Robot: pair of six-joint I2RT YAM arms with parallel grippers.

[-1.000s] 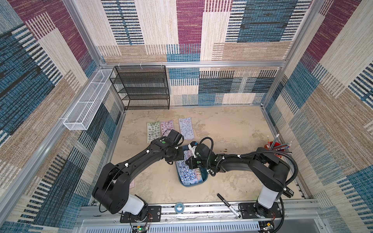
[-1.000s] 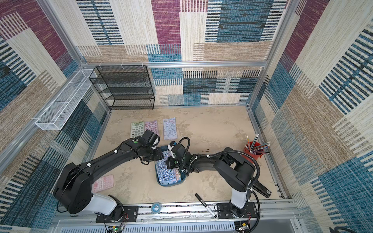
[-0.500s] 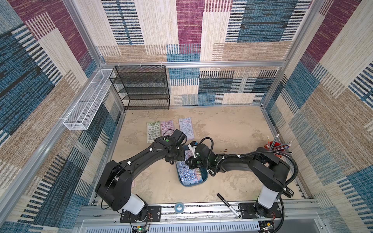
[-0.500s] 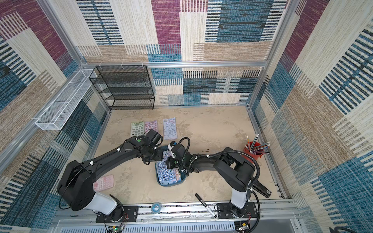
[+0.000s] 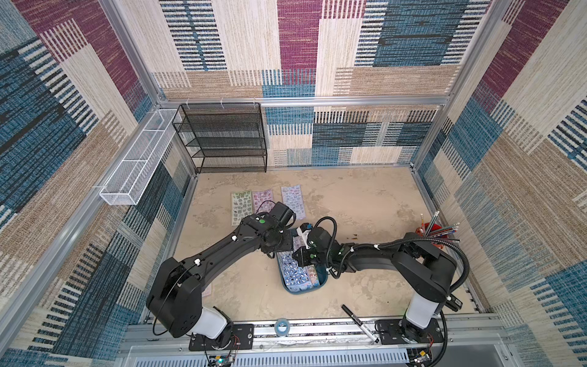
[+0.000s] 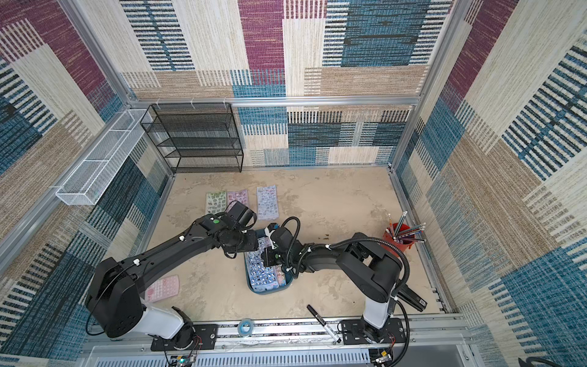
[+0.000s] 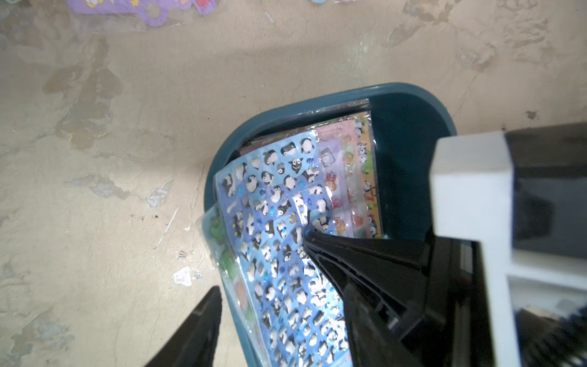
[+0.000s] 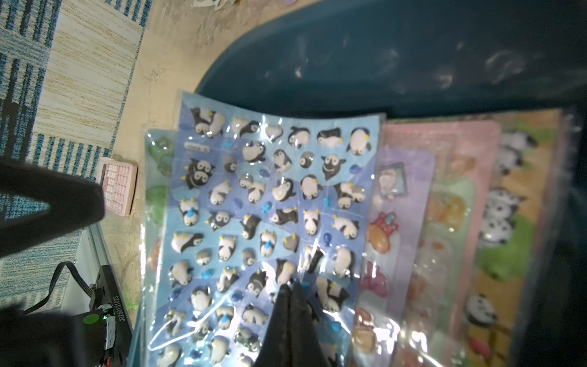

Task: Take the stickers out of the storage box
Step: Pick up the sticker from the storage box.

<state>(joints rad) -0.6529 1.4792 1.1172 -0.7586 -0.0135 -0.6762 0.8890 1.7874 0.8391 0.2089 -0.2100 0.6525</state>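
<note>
Left arm [image 5: 219, 254] and right arm [image 5: 371, 251] reach inward, wrists close together.
Left gripper [image 7: 261, 263] spread wide, pointing down; right gripper [image 8: 287, 287] pinched closed, tips together.

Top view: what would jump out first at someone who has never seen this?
The black left arm and right arm meet mid-table over a teal storage box heaped with sticker sheets, a blue penguin sheet on top. Behind them three sheets lie in a row, and a red cup of pencils stands by the right wall.

Robot lab test cell, alu frame [image 5: 301, 101], carpet-tile walls [image 5: 298, 38], L arm [image 5: 222, 251] + R arm [image 5: 374, 259] bolted to rail [image 5: 317, 329]
</note>
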